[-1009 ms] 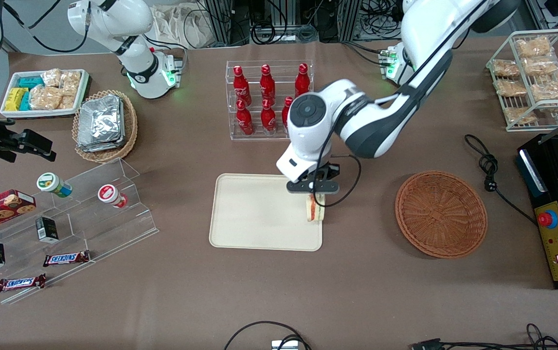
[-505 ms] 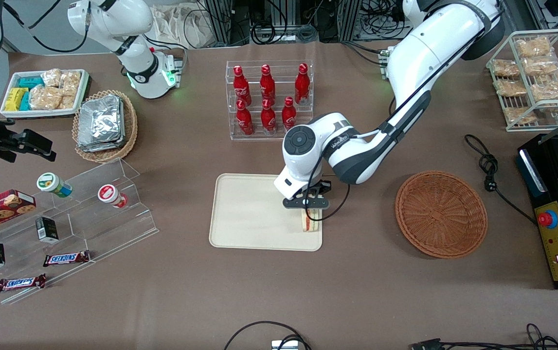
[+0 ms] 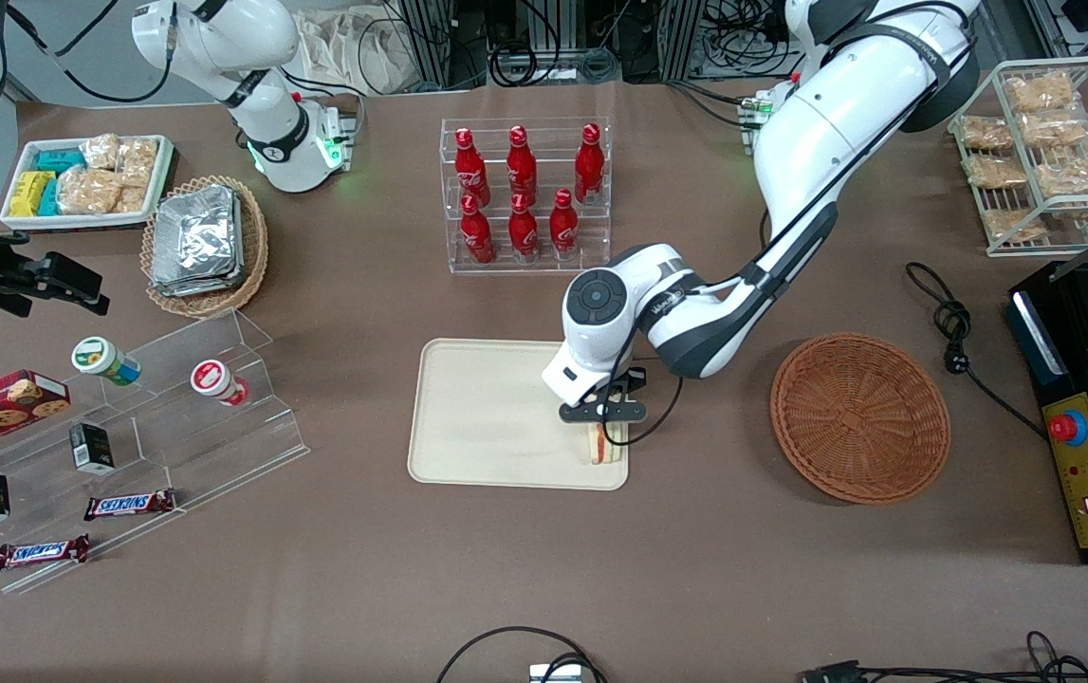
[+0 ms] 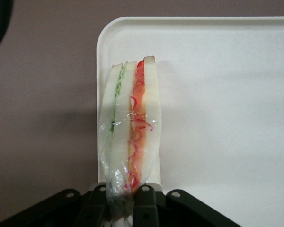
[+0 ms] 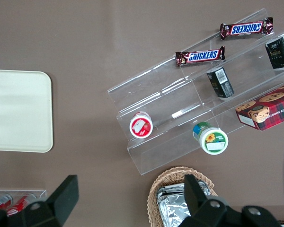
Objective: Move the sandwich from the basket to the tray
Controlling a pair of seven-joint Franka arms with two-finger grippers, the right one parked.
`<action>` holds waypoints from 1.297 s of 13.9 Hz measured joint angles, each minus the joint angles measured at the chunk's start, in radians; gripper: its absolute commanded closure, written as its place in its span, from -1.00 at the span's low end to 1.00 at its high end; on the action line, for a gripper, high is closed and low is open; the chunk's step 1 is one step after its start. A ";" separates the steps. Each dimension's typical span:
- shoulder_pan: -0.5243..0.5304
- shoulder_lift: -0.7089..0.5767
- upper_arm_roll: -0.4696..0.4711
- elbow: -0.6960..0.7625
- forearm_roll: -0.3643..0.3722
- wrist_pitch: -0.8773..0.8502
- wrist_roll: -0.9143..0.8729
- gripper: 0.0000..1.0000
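Main worry first: sandwich (image 4: pixel 131 132) pinched upright on its edge in the hand (image 3: pixel 602 424), low over the cream tray (image 3: pixel 487 417) and right by the rim at the corner nearest the front camera on the working arm's side. Wrist view puts one bread slice just inside the tray's edge with tray underneath, so letting go here could easily end with the wedge tipping outward and flopping half off the tray, or resting crooked on the rim. Also looks wrapped in thin clear film, bunched up between the fingers (image 4: pixel 144 196), so a snag on release and a drag along with the hand seems possible. Probably safer nudged further in over the tray before opening. Scanning across from the parked arm's end: white tray of snack packets (image 3: pixel 88 180), tan wicker basket of foil packs (image 3: pixel 205 245), clear acrylic step shelf (image 3: pixel 140 446) with small tubs, boxes and two Snickers bars (image 3: pixel 129 504), all well apart from the action. Rack of red bottles (image 3: pixel 525 194) sits farther from the camera than the tray, near the arm's elbow but not in the way. Reddish-brown wicker basket (image 3: pixel 859 417) sits empty toward the working arm's end, then a black cable (image 3: pixel 949 327) and a wire rack of bagged snacks (image 3: pixel 1041 152). Nothing actually blocking the set-down.
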 measured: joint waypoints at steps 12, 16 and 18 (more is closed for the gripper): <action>0.050 -0.134 0.019 0.062 -0.147 -0.023 -0.006 -1.00; 0.182 -0.328 0.020 0.100 -0.318 -0.253 0.209 -1.00; 0.244 -0.384 0.030 0.150 -0.363 -0.402 0.332 -1.00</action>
